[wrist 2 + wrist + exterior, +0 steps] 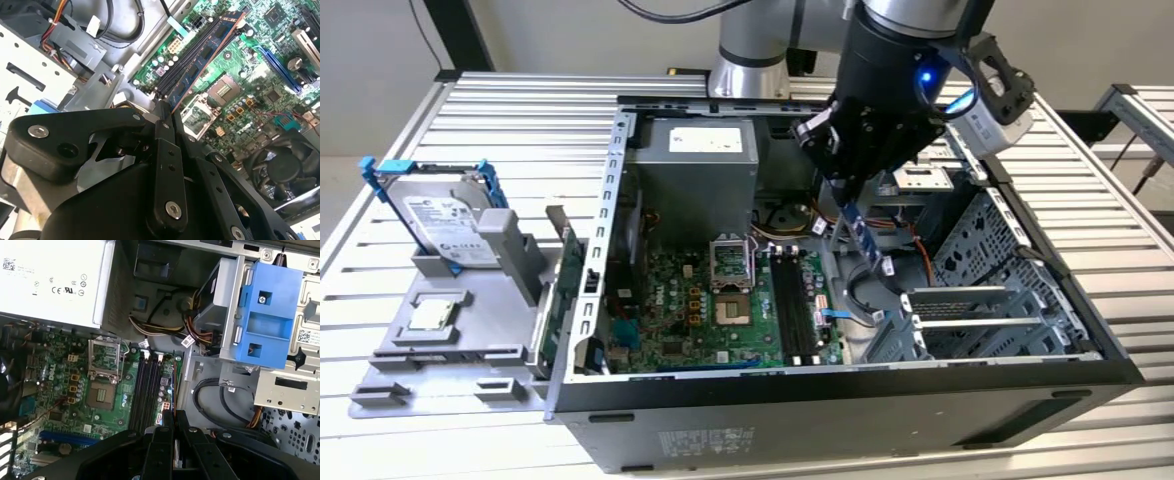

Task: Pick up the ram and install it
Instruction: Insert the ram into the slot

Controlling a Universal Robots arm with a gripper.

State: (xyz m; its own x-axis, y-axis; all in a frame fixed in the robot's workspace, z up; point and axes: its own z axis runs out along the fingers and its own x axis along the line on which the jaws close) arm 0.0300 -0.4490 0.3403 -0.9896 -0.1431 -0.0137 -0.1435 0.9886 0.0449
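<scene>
**Holding the memory stick above its slots, not yet seated**

Pinching the long, thin, dark bluish circuit-board ram stick (859, 232) edge-on, the black two-fingered gripper (845, 190) hangs inside the open grey computer case (854, 400), upper centre of the exterior view. Its fingers are pressed together on the stick's end; in the second wrist view the ram (207, 50) runs away from the fingertips toward the upper right, its black chips showing. The pick-up looks done. Installation is left: the stick is tilted in the air above the green motherboard (680, 320), near the row of black memory slots (148, 390) but not in one. Well apart, at the exterior view's left, a silver hard drive in a blue bracket (443, 215) stands on a grey holder.
</scene>
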